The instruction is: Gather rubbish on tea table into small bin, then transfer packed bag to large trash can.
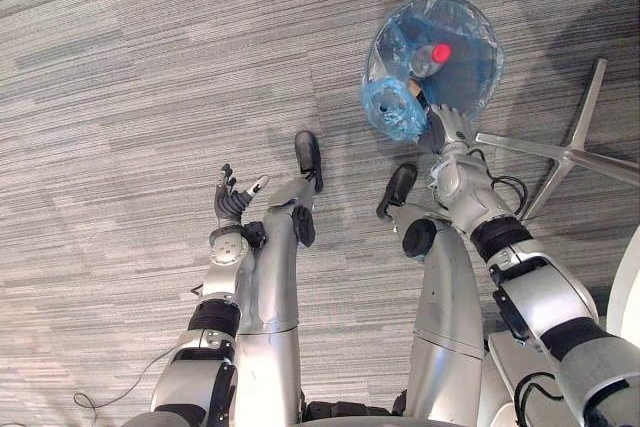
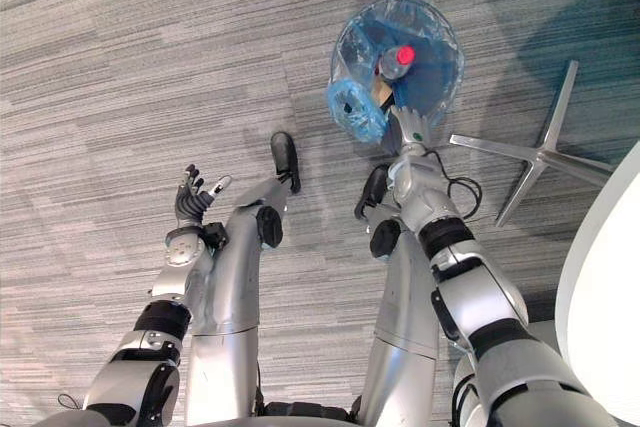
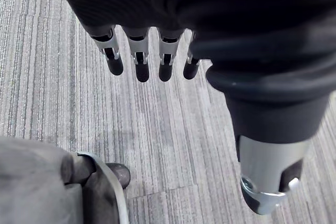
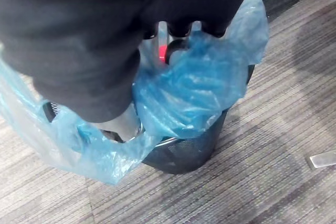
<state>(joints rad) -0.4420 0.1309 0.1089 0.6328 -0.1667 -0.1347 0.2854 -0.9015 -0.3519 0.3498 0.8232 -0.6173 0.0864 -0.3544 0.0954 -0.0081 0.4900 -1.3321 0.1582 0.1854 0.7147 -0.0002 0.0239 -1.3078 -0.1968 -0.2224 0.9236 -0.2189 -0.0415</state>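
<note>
A small black mesh bin [image 4: 184, 156] stands on the grey carpet, lined with a blue plastic bag [image 1: 392, 107] whose bunched rim hangs over the near side. Inside lies a bottle with a red cap [image 1: 440, 52]. My right hand [image 1: 447, 127] is at the bin's near rim. In the right wrist view its thumb [image 4: 123, 125] and fingers close on the gathered blue bag [image 4: 189, 93]. My left hand [image 1: 232, 202] hangs in the air to the left, well away from the bin, with its fingers [image 3: 142, 61] straight and nothing in it.
A silver star-shaped chair base [image 1: 570, 152] lies on the floor just right of the bin. A white rounded table edge [image 2: 600, 277] shows at the far right. Open carpet stretches to the left and ahead.
</note>
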